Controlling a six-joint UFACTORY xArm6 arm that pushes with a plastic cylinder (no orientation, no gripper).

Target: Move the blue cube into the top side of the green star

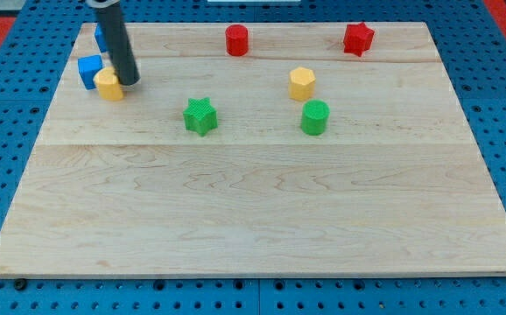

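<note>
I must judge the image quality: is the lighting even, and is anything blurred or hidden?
Camera view: light is even, shadows soft and short, no glare on the wooden board; blocks look sharp; the rod partly hides a second blue block; my tip stands beside the yellow block.

The dark rod comes down from the view's top left, leaning slightly. My tip [130, 81] rests low at the table's upper-left part.

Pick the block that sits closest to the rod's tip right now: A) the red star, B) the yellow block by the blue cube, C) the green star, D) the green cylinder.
B: my tip stands right beside the yellow block, at its right edge in the view, next to the blue cube.
</note>
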